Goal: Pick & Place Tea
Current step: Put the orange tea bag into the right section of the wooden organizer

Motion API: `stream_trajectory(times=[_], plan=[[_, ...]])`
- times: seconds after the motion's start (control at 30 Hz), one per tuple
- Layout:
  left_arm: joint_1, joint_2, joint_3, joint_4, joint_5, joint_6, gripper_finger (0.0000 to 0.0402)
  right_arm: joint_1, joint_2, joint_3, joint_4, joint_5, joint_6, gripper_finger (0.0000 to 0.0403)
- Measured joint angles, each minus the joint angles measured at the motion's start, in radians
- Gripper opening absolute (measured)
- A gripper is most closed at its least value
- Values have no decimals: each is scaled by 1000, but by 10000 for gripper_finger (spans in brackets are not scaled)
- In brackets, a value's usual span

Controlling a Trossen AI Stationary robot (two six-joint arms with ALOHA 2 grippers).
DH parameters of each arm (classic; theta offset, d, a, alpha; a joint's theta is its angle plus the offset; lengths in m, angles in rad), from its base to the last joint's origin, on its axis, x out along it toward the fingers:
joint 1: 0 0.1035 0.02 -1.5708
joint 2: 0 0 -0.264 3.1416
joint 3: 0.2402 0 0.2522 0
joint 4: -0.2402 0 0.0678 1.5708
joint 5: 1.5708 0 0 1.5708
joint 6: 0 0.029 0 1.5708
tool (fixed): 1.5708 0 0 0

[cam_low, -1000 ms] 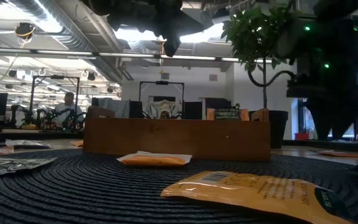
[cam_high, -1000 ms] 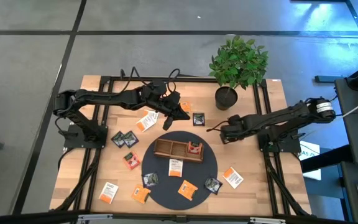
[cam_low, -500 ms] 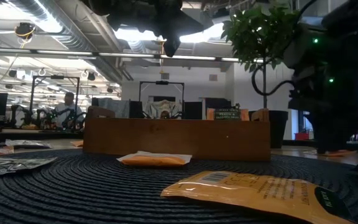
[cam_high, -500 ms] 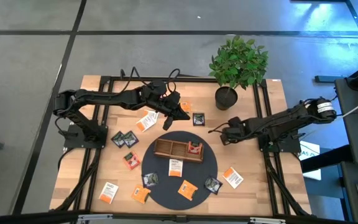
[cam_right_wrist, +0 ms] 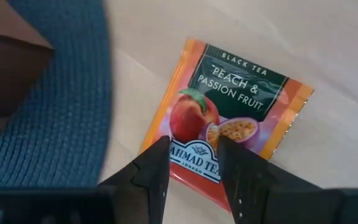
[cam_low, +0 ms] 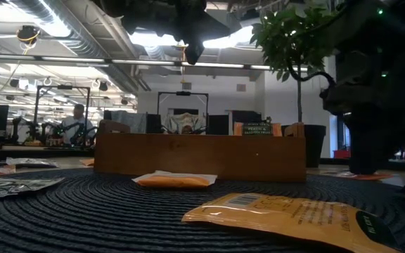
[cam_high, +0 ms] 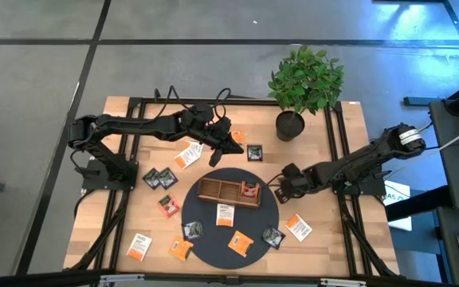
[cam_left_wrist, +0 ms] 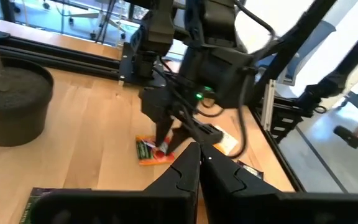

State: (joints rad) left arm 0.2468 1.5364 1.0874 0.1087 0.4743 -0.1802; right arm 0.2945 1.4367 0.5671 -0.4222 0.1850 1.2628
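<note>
An orange peach tea sachet [cam_right_wrist: 227,137] is seen between the parted fingers of the right gripper [cam_right_wrist: 192,163], ungrasped, beside the dark mat [cam_right_wrist: 42,124]; overhead it is hidden. The left gripper [cam_left_wrist: 199,163] is clenched empty.

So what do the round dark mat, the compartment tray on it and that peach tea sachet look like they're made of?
The round dark mat looks woven, probably fabric or cord: ribbed weave, matte. The brown three-compartment tray looks like wood, a plain brown, matte surface. The orange peach-and-passion-fruit tea sachet seems printed paper or foil wrap, smooth and faintly glossy; which one is unclear.
</note>
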Motion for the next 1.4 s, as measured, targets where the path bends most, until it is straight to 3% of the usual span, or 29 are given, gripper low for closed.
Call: stream_trajectory(times=[0.23, 0.5, 0.83, 0.97, 1.1, 1.4], plan=[[-20, 15, 0, 1, -160, 0, 3, -24, 57, -2, 112, 110, -193, 137], [-5, 138, -1, 13, -155, -182, 7, -77, 48, -5, 155, 160, -266, 137], [-4, 295, 0, 243, 10, -256, 3, -90, -85, 135, -23, 144, -278, 137], [0, 360, 40, 277, 69, -274, 2, -91, -152, 203, -57, 134, -427, 137], [-3, 430, 151, 265, 143, -265, 2, -90, -209, 246, -86, 150, -336, 137], [-60, 590, 340, 173, 122, -150, 2, 12, -372, 194, -249, 272, -86, 137]])
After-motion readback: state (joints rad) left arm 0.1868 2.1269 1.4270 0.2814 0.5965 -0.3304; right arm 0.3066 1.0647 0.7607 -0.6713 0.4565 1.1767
